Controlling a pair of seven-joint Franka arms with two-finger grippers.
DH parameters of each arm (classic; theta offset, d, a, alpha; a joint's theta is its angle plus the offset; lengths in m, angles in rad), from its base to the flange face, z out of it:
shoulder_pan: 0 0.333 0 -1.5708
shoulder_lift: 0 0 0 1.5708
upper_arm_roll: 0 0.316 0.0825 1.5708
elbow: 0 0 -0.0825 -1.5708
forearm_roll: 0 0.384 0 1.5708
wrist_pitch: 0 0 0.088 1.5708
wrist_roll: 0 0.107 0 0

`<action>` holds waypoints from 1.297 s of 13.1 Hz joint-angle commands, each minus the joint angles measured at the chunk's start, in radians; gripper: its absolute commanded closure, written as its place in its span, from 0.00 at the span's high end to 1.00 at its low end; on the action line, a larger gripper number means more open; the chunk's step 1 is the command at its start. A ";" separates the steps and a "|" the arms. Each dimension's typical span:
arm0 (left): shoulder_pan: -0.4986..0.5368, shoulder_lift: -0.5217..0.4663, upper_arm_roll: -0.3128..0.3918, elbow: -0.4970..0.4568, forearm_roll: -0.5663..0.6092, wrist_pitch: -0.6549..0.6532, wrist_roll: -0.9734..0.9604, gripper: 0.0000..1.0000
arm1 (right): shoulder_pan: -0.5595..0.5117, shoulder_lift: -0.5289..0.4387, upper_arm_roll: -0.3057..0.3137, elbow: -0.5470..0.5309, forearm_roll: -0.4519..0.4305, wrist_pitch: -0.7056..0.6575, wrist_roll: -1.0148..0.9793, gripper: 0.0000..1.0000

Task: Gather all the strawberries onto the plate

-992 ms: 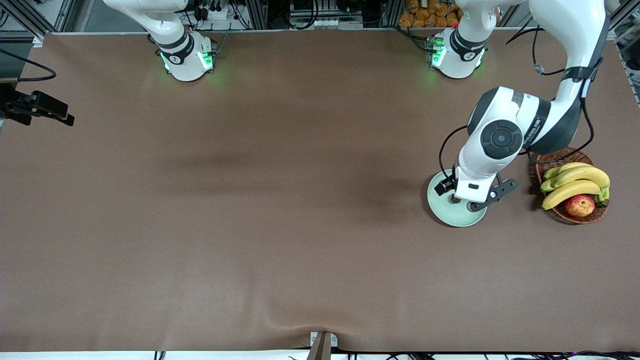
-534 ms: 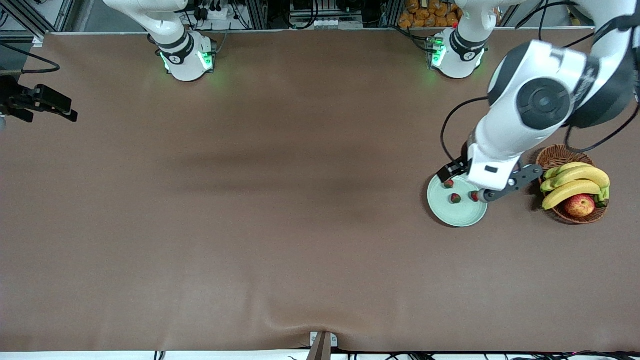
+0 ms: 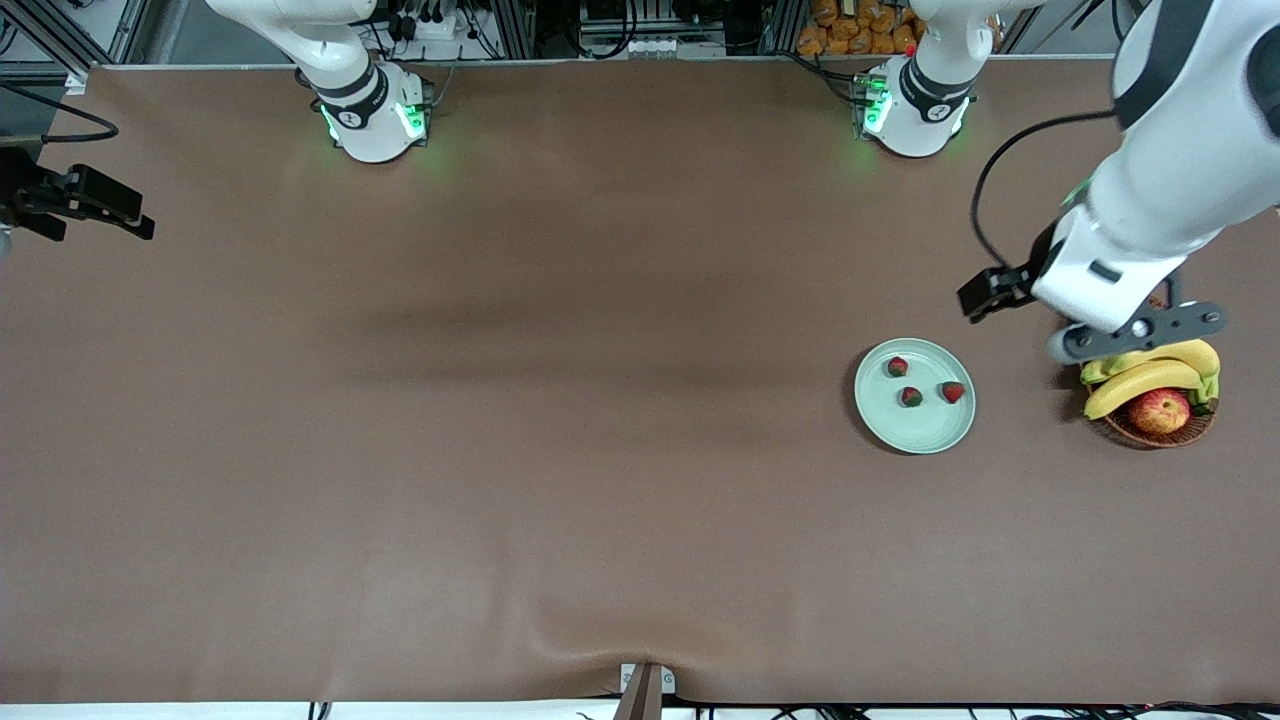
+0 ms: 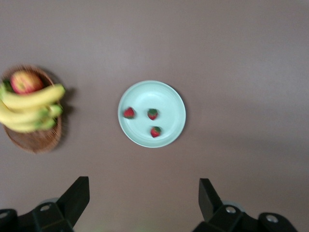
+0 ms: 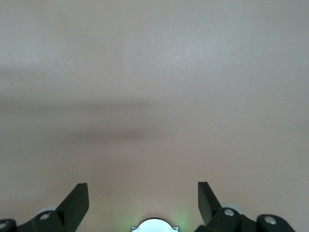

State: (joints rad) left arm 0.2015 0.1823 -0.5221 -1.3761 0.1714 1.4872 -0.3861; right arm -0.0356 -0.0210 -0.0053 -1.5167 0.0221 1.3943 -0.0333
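Note:
Three strawberries lie on the pale green plate, spaced apart. The left wrist view also shows the strawberries on the plate. My left gripper is open and empty, high above the bare table beside the plate. Its wrist shows in the front view between the plate and the basket. My right gripper is open and empty, held high over bare table, and the right arm waits.
A brown wicker basket with bananas and a red-yellow apple stands beside the plate at the left arm's end of the table. It also shows in the left wrist view. The brown table spreads toward the right arm's end.
My left gripper has risen off the plate and moved up toward the basket and its base. All three strawberries now show uncovered on the plate. The right arm has hardly moved.

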 commanded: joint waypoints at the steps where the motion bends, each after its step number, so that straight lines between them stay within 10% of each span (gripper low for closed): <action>1: -0.074 -0.102 0.178 -0.032 -0.091 -0.019 0.120 1.00 | -0.003 -0.011 0.005 0.003 -0.004 -0.014 0.001 1.00; 7: -0.322 -0.208 0.520 -0.130 -0.128 -0.136 0.150 1.00 | 0.006 -0.010 0.007 0.003 -0.005 -0.015 0.001 1.00; 17: -0.353 -0.242 0.649 -0.107 -0.153 -0.127 0.181 1.00 | 0.006 -0.011 0.002 0.012 -0.019 -0.015 0.001 1.00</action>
State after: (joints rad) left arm -0.1323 -0.0633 0.0968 -1.4970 0.0386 1.3551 -0.2271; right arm -0.0311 -0.0210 -0.0016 -1.5140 0.0191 1.3915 -0.0333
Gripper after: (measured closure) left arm 0.000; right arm 0.000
